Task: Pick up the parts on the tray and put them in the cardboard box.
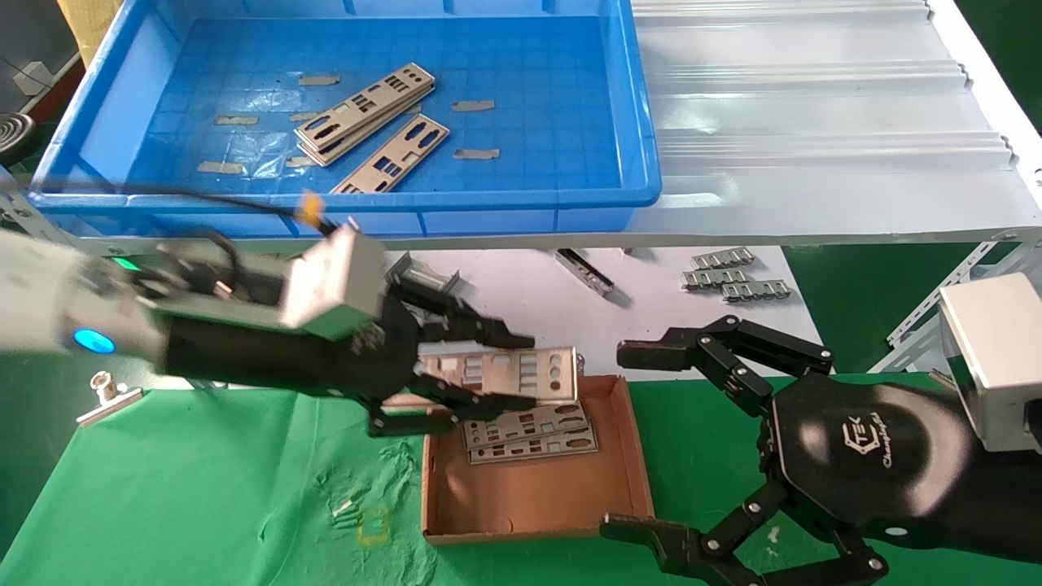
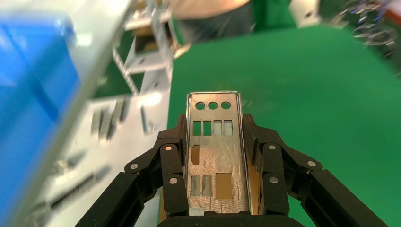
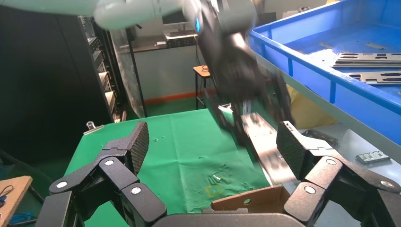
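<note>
My left gripper [image 1: 488,366] is shut on a silver plate [image 1: 521,370] and holds it flat just above the far-left part of the cardboard box [image 1: 562,488]. In the left wrist view the plate [image 2: 213,142] sits between the fingers [image 2: 172,156]. Two plates [image 1: 529,435] lie in the box. Several more plates [image 1: 366,110] lie stacked in the blue tray [image 1: 529,199], with one single plate [image 1: 395,159] beside them. My right gripper [image 1: 643,439] is open and empty, to the right of the box. In the right wrist view [image 3: 210,146] it looks across the box [image 3: 250,198] at the left gripper.
Ridged metal strips [image 1: 733,281] and a bent bracket [image 1: 584,273] lie on the white surface behind the box. A white corrugated sheet [image 1: 814,122] lies right of the tray. A clip [image 1: 106,395] sits on the green cloth at left.
</note>
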Motion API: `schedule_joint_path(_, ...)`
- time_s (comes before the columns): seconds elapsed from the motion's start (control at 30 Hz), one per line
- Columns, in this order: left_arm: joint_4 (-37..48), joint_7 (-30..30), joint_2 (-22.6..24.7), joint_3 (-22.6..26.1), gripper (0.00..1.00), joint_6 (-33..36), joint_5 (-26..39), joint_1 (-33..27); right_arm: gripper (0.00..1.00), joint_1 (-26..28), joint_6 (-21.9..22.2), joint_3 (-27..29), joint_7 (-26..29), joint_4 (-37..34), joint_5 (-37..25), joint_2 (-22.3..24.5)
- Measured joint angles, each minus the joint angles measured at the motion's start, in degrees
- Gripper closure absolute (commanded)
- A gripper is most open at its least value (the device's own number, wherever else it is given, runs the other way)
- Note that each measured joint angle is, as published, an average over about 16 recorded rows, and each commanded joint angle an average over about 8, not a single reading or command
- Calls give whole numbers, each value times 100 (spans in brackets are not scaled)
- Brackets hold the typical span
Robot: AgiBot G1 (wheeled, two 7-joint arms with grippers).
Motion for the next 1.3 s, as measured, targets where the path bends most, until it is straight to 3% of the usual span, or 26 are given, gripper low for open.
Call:
schedule_joint_path(0.43,767,696,880,246,100,-1372,403,853,0,0,0,-1,0,0,0,0)
schedule_joint_path(0.5,900,796,992,264,84,-1484,446,889,0,0,0,-1,0,0,0,0)
schedule_joint_path(0.7,1338,1075,1292,306,9,-1667,532,921,0,0,0,-1,0,0,1,0)
schedule_joint_path(0.77,1488,1175,1384,318,0,-1703,554,924,0,0,0,-1,0,0,1,0)
schedule_joint_path(1.3,2395,1591,1736,293,0,-1463,468,709,0,0,1,-2,-1,0,1,1)
